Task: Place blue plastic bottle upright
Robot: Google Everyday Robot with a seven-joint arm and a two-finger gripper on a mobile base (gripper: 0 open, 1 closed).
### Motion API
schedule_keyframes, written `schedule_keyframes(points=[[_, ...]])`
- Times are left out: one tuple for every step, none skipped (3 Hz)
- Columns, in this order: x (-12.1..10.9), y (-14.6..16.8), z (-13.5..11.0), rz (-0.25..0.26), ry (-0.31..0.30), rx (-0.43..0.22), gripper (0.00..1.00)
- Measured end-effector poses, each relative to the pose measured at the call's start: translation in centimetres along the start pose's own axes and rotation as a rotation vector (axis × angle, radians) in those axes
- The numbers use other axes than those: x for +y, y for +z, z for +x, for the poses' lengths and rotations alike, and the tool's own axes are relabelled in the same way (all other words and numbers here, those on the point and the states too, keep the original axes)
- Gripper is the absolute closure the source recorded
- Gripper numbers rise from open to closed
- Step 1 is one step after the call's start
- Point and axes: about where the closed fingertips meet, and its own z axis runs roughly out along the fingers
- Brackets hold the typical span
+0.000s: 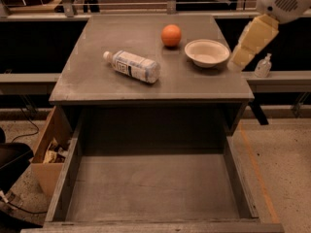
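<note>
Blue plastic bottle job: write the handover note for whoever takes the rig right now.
Hand: at the table's right edge, beside the white bowl, well apart from the bottle.
Blue plastic bottle: lying on its side on the table top, cap pointing left, in front and left of the orange ball.
Done: nothing yet.
Left: reach across, grasp the bottle, stand it upright.

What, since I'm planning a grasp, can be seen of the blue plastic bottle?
The blue plastic bottle lies on its side on the table, left of centre, white cap toward the back left. Clear, faintly bluish body, pale label with dark print. Only the table touches it; the gripper hangs apart at the table's right edge.
</note>
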Motion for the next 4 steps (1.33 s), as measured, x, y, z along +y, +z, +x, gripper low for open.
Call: schedule_keyframes(points=[[-4.5, 2.7, -3.8, 0.009, 0.128, 0.004, 0.0], [-6.5, 5.7, -8.0, 0.002, 0.198, 0.027, 0.0], [-6.5, 8.5, -12.2, -0.018, 0.217, 0.031, 0.0], [-6.8, 8.8, -12.9, -0.01, 0.214, 0.017, 0.0]])
